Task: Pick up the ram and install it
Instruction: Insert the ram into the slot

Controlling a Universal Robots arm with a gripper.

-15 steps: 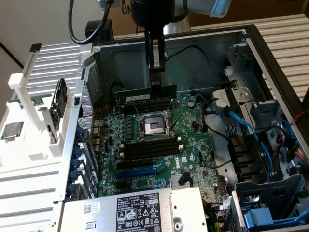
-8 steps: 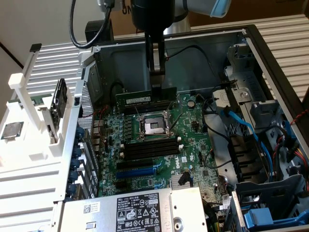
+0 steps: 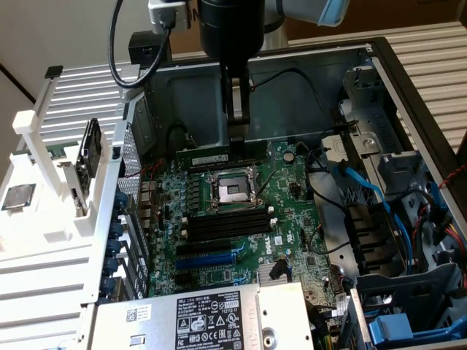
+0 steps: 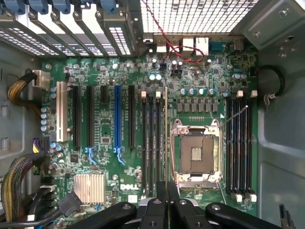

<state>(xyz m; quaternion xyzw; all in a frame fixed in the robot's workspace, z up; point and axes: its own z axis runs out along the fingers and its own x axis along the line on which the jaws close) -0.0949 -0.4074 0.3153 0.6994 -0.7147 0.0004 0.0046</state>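
Observation:
The ram [image 3: 208,155] is a thin green stick held on edge, level, inside the open computer case. My gripper [image 3: 237,146] comes down from above and is shut on its upper edge, near one end. In the exterior view the ram shows just beyond the CPU socket [image 3: 230,191]. Seen from the wrist, the ram [image 4: 165,138] is a narrow line running straight out from my gripper [image 4: 167,202], parallel to the black slots [image 4: 151,143] and between them and the socket [image 4: 196,153]. I cannot tell whether it touches the board.
More black slots [image 4: 239,143] lie on the socket's other side. A blue slot [image 4: 117,119] and a silver heatsink [image 4: 89,187] sit further off. The power supply [image 3: 204,317] is at the front, the cabled drive cage [image 3: 379,182] at the exterior view's right, and a white rack [image 3: 44,182] at its left.

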